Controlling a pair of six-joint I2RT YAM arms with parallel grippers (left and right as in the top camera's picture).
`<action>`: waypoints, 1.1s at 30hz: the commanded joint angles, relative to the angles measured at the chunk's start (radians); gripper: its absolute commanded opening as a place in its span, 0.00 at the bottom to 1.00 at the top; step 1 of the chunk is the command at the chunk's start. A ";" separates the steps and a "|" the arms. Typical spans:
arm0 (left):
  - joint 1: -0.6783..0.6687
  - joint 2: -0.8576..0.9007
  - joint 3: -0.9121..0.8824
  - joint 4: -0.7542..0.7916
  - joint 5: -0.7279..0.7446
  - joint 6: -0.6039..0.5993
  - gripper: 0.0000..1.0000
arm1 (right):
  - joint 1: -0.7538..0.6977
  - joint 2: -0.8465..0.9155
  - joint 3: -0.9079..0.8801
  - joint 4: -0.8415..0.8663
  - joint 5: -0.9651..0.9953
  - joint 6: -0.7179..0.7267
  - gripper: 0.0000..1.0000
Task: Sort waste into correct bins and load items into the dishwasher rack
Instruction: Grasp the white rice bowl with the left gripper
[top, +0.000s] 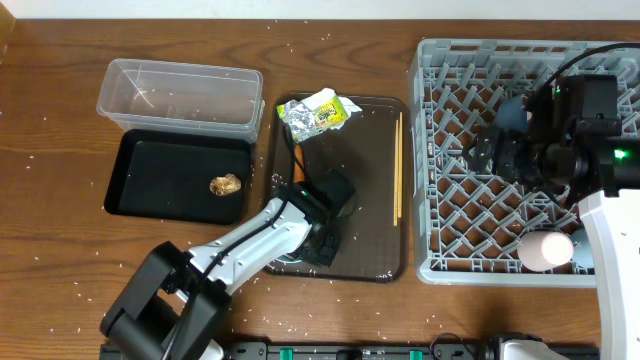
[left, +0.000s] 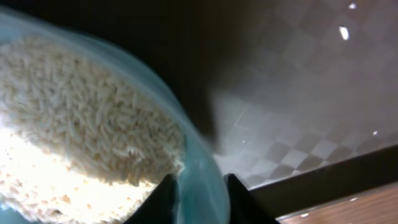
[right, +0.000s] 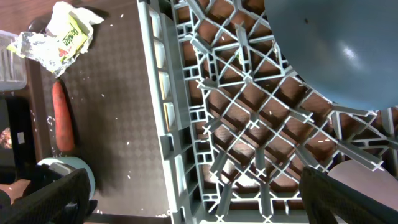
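My left gripper (top: 325, 232) is closing on the rim of the small light blue cup (left: 202, 177), which is full of white rice (left: 81, 137), on the dark brown serving tray (top: 365, 235). The cup also shows in the right wrist view (right: 69, 175). My right gripper (top: 497, 152) is open and empty above the grey dishwasher rack (top: 440, 150). The dark blue dish (right: 336, 50) and the pink cup (top: 545, 249) are in the rack. The orange carrot (right: 62, 118), the crumpled wrapper (top: 320, 110) and the chopsticks (top: 398, 165) lie on the serving tray. The white bowl is not clearly visible.
The clear tub (top: 180, 95) stands at the back left, with the black tray (top: 160, 175) in front of it holding the brown food piece (top: 225, 184). Rice grains are scattered over the wooden table (top: 60, 230).
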 joint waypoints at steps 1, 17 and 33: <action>-0.002 0.009 -0.003 0.008 0.002 0.047 0.10 | -0.007 -0.004 0.008 -0.002 0.005 0.013 0.99; -0.002 0.003 -0.029 0.065 -0.010 0.062 0.07 | -0.008 -0.004 0.008 -0.012 0.005 0.013 0.99; -0.002 0.015 -0.065 0.114 -0.017 0.063 0.26 | -0.008 -0.004 0.008 -0.015 0.005 0.012 0.99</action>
